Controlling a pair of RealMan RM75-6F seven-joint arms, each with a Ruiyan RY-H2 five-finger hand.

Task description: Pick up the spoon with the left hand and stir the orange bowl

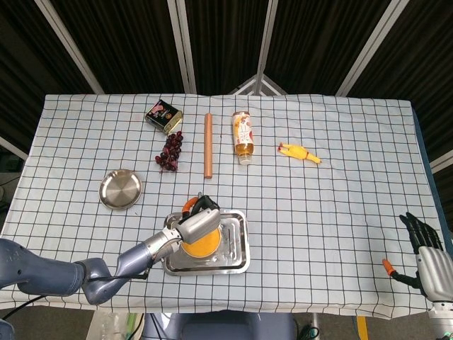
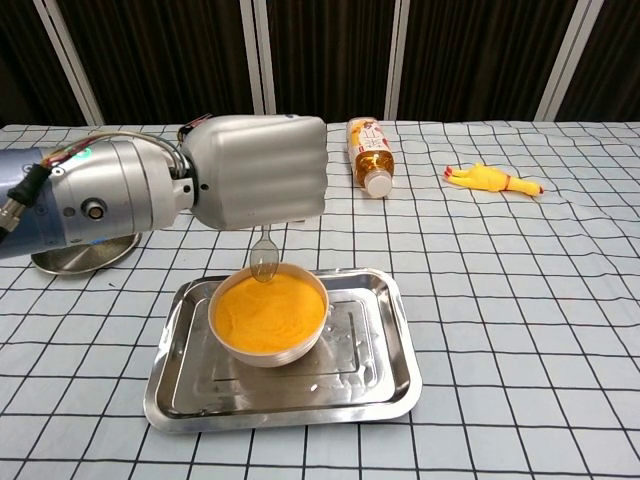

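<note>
The orange bowl (image 2: 268,316) stands in a steel tray (image 2: 375,385) near the table's front edge. My left hand (image 2: 256,171) hovers right above the bowl and grips a clear spoon (image 2: 264,258). The spoon hangs straight down with its scoop at the bowl's far rim. From the head view the left hand (image 1: 198,224) covers most of the orange bowl (image 1: 204,246) in the tray (image 1: 237,241). My right hand (image 1: 427,256) hovers above the table's front right corner with fingers apart, holding nothing.
Along the back lie a tin (image 1: 163,116), dark grapes (image 1: 170,151), a wooden rolling pin (image 1: 208,144), a bottle (image 1: 243,136) on its side and a yellow rubber chicken (image 1: 298,152). A small steel plate (image 1: 119,189) sits left of the tray.
</note>
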